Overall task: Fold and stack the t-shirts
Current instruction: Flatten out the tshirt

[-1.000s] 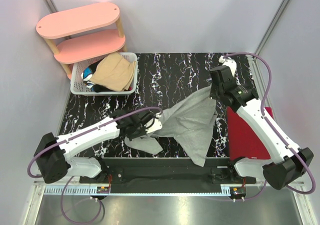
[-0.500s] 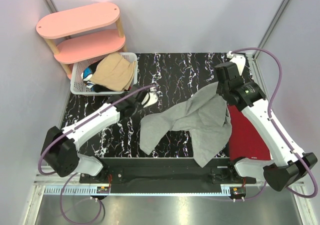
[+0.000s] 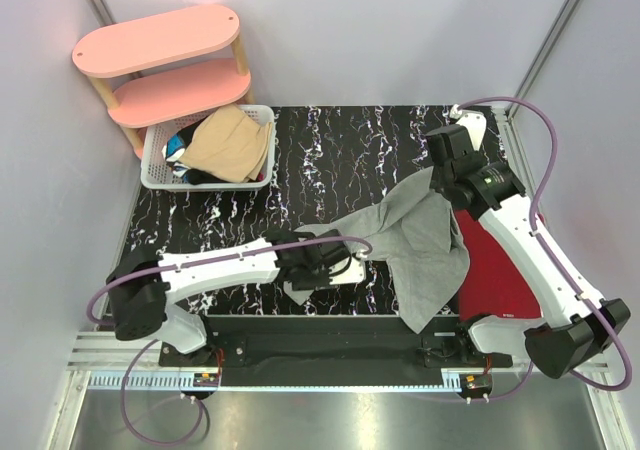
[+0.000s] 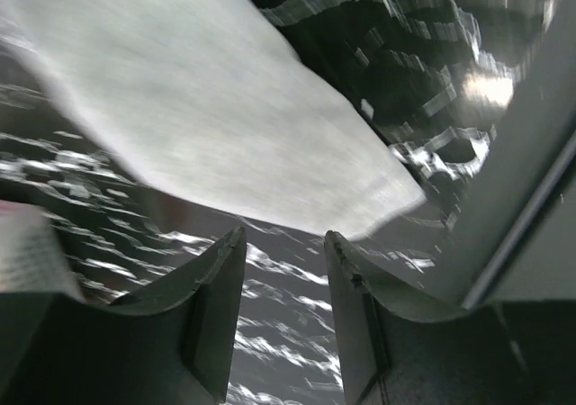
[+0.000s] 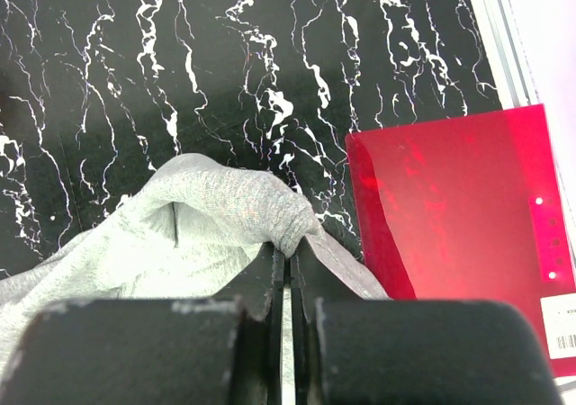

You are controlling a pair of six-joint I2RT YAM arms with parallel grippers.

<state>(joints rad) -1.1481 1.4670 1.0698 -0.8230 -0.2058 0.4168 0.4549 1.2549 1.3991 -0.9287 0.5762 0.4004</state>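
The light heather grey t-shirt (image 3: 405,235) hangs from my right gripper (image 3: 437,177), which is shut on a bunched fold of it (image 5: 270,209), and trails down across the black marble table to the front edge. My left gripper (image 3: 335,260) is low at the shirt's left end. In the left wrist view its jaws (image 4: 283,270) stand open and empty, with grey fabric (image 4: 207,117) just ahead of the fingertips. A tan-beige t-shirt (image 3: 230,140) lies on top of dark and blue shirts (image 3: 180,152) in the white basket (image 3: 155,175) at the back left.
A red plastic sheet (image 3: 500,270) lies flat on the table at the right, beside the hanging shirt; it also shows in the right wrist view (image 5: 459,207). A pink two-tier shelf (image 3: 160,60) stands behind the basket. Metal rails run along the table's right and front edges.
My left gripper let go of the shirt, swung back toward the basket, then came forward again to the shirt's left end. The shirt's left side dropped and slid right. The right gripper rose slightly.
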